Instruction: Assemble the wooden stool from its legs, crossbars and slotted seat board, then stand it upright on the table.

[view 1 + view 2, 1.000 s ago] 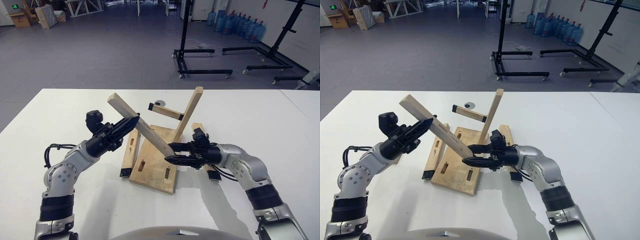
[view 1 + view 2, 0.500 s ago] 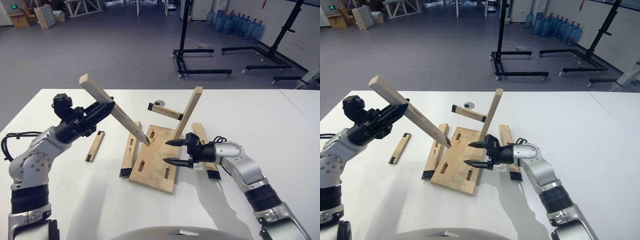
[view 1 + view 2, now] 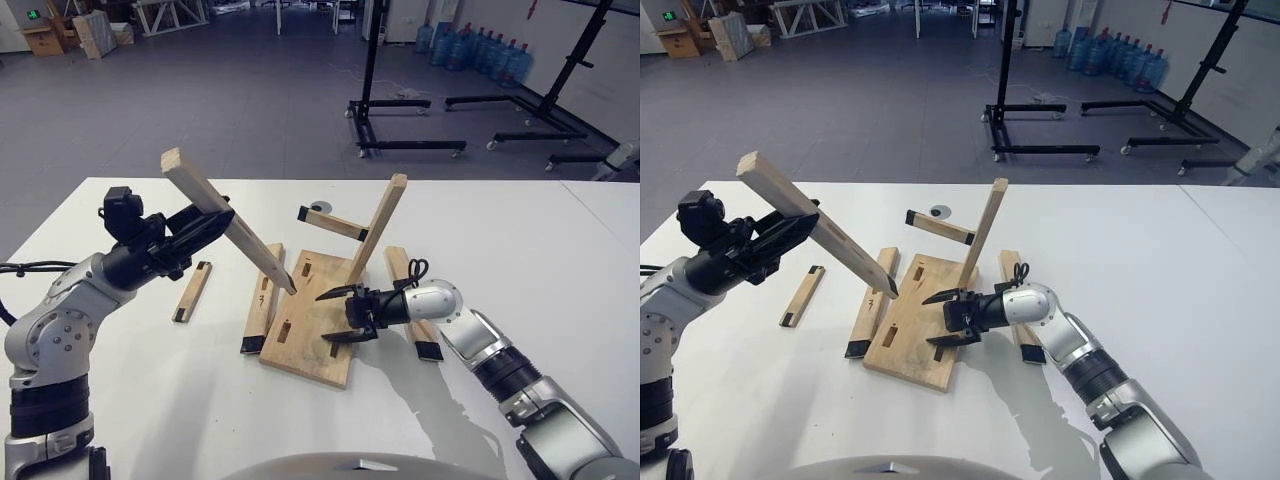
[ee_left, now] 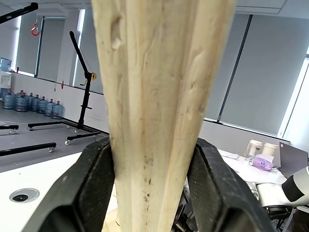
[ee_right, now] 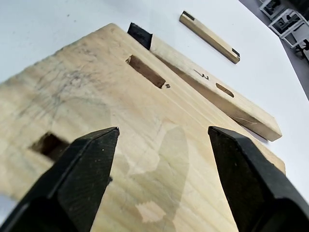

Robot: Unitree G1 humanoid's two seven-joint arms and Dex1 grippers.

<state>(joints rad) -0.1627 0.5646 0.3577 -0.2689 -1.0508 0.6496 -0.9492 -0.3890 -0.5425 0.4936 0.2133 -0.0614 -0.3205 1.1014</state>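
My left gripper is shut on a long wooden leg and holds it slanting in the air left of the slotted seat board; its low end hangs over a leg lying flat. The same held leg sits between the black fingers. My right gripper is open just above the seat board, near a slot. One leg stands tilted in the board with a crossbar sticking out to the left.
A short crossbar lies on the white table left of the flat leg. Another leg lies right of the board, partly under my right arm. A round grommet sits in the table behind. Black metal stands occupy the floor beyond.
My left arm swung the held leg left and up, away from the right gripper and the board. The right gripper turned and slid slightly left over the board, open.
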